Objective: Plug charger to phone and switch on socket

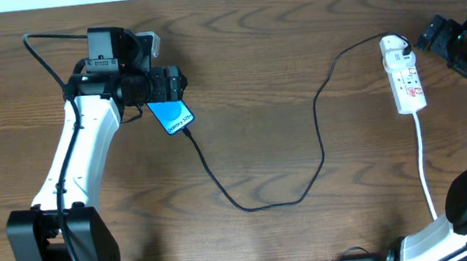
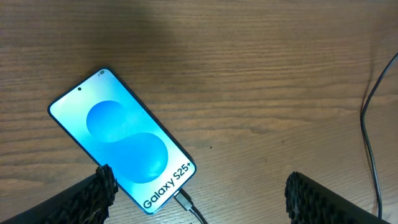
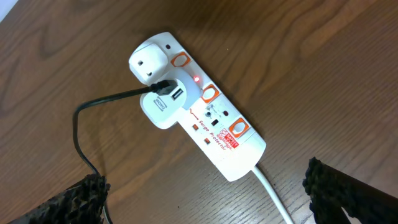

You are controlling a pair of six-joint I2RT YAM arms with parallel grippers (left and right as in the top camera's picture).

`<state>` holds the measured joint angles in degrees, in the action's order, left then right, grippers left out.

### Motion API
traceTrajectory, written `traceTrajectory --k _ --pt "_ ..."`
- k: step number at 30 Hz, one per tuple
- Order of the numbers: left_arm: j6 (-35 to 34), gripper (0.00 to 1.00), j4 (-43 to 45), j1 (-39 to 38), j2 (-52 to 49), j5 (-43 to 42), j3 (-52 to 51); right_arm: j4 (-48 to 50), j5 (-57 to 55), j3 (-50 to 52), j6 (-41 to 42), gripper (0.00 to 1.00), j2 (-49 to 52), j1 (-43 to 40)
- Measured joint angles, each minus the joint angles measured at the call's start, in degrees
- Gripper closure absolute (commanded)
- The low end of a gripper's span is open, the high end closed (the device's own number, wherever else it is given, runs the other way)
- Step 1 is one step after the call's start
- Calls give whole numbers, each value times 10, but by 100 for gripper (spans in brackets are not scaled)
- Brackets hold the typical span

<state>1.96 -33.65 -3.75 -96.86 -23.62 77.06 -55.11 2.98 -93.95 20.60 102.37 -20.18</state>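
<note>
Left tool and right tool spread, empty; lifting off, I could snag the charger, unplugging the phone.

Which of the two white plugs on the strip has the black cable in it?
The squarish adapter in the middle: the black cable enters its side. The rounded plug at the end of the strip has none.

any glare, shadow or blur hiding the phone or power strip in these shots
Overhead: even light, phone partly under the left arm. Left wrist: shadow on the table at upper left, screen bright yet legible, fingertips blurred. Right wrist: power strip sharp, no glare, fingertips dark and soft.
</note>
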Motion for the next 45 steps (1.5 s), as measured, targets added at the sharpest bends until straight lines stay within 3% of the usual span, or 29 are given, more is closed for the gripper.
traceTrajectory --k 32,45 --pt "0 11 0 0 2 30 0 0 0 0 0 1 0 0" --pt "28 11 27 0 85 30 -34 0 0 0 0 1 0 0"
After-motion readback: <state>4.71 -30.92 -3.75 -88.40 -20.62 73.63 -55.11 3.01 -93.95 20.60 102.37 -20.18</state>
